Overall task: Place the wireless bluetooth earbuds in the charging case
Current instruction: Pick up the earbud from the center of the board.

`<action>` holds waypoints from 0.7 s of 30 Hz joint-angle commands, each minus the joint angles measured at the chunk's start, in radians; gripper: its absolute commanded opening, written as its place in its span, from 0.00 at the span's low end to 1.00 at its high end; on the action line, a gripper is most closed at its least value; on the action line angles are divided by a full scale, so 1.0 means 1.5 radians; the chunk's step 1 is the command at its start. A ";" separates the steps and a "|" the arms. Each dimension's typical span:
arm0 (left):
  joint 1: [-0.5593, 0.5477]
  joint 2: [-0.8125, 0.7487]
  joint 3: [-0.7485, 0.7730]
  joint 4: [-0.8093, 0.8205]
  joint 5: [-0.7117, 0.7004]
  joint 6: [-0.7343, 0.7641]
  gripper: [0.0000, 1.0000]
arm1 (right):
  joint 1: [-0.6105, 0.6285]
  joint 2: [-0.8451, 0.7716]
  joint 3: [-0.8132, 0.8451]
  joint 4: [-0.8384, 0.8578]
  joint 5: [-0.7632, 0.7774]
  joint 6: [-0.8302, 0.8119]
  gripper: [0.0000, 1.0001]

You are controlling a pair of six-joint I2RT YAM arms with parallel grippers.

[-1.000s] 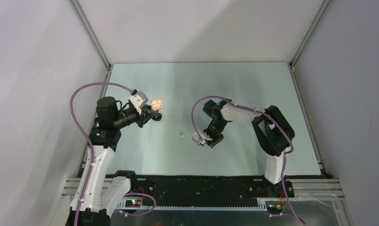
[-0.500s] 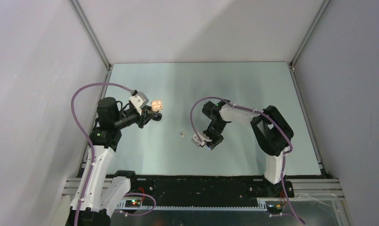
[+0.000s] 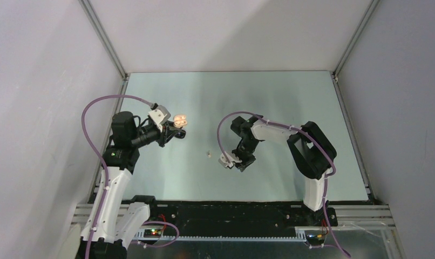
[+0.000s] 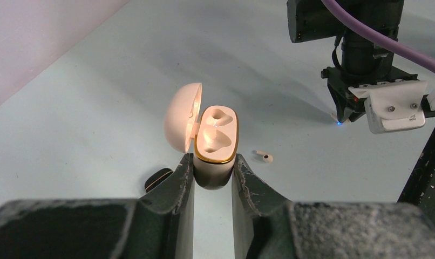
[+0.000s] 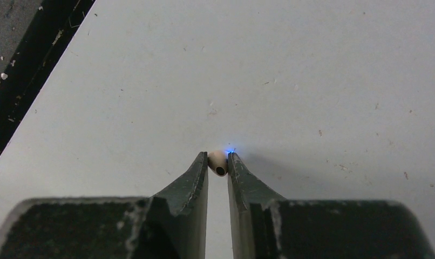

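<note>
Holding: the left end effector [image 4: 212, 168] is clamped narrow on the lower body of the charging case [image 4: 216, 141], which is lifted off the bench [image 3: 291, 97].
Case: its lid is swung open to the left in the left wrist view. The body has a gold rim, and both moulded wells are empty.
Pinching: the right end effector [image 5: 218, 162] is down at the bench surface. Its fingertips are closed narrow on the pale earbud [image 5: 219, 162], whose dark tip faces the wrist camera.
Glint: a small blue light shows just beyond the pale earbud.
Second bud: the loose earbud [image 4: 264, 157] lies on the bench between the two arms. It touches neither end effector and is nearer the right one.
</note>
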 commanded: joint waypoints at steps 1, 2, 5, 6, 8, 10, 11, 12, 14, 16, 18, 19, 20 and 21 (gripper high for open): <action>-0.003 -0.010 -0.005 0.017 0.018 -0.010 0.00 | 0.008 0.008 -0.004 0.021 0.018 0.020 0.15; -0.003 -0.010 -0.006 0.017 0.021 -0.012 0.00 | 0.011 0.005 -0.007 0.033 0.022 0.020 0.09; -0.003 0.002 -0.007 0.018 0.041 -0.009 0.00 | 0.000 -0.014 -0.011 0.061 0.003 0.046 0.00; -0.004 0.007 -0.005 0.018 0.049 -0.008 0.00 | -0.005 -0.032 -0.011 0.066 -0.015 0.054 0.00; -0.006 0.027 0.003 0.022 0.085 -0.005 0.00 | -0.021 -0.069 -0.005 0.086 -0.045 0.090 0.00; -0.012 0.052 0.016 0.034 0.130 -0.003 0.00 | -0.041 -0.111 0.024 0.100 -0.094 0.158 0.00; -0.016 0.075 0.029 0.042 0.164 -0.004 0.00 | -0.056 -0.133 0.052 0.108 -0.111 0.222 0.00; -0.021 0.089 0.036 0.045 0.180 -0.005 0.00 | -0.065 -0.144 0.087 0.115 -0.151 0.264 0.00; -0.034 0.133 0.065 0.058 0.227 -0.013 0.00 | -0.096 -0.165 0.150 0.145 -0.223 0.411 0.00; -0.051 0.178 0.099 0.068 0.253 -0.019 0.00 | -0.125 -0.174 0.212 0.195 -0.296 0.650 0.00; -0.068 0.219 0.145 0.080 0.266 -0.027 0.00 | -0.145 -0.184 0.239 0.316 -0.348 0.876 0.00; -0.072 0.241 0.155 0.094 0.268 -0.040 0.00 | -0.151 -0.194 0.237 0.436 -0.358 0.961 0.00; -0.078 0.250 0.166 0.111 0.264 -0.052 0.00 | -0.153 -0.200 0.220 0.513 -0.360 1.126 0.00; -0.079 0.258 0.159 0.208 0.256 -0.139 0.00 | -0.156 -0.212 0.207 0.677 -0.353 1.204 0.00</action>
